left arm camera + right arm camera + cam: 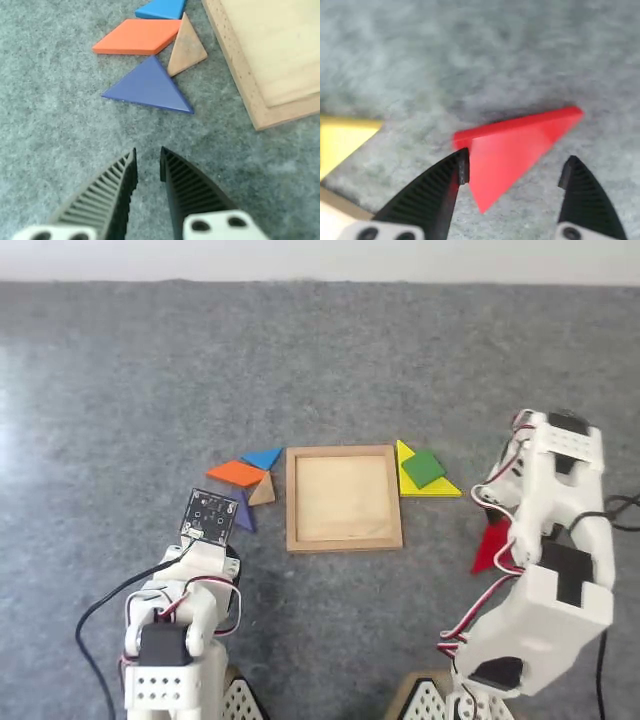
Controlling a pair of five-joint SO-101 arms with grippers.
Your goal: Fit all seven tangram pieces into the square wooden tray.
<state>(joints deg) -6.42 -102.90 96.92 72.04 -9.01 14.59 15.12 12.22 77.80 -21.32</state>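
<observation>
**Red triangle [515, 142] sits inside the right pincer [515, 170]; tray [344, 544] holds nothing yet**

Right pincer: fingers wide apart, straddling the red triangle. One fingertip [462, 167] is at the piece's edge, and the other stands clear of it. Can't tell from the wrist view whether that fingertip touches the piece or hovers just over it. The long edge runs roughly across the pincer's gap, not along it, so closing would likely catch an edge and a corner rather than two flat sides.

High view: the red piece lies flat on the bench [340, 360], off the tray's right side and apart from it, nearer the arms than the yellow triangle [445, 488] and green square [422, 468]. The right arm is clearly the nearer one, and the tray lies inboard of it.

Left pincer [147, 160]: fingers barely apart and empty, just short of the purple triangle [150, 87].
</observation>
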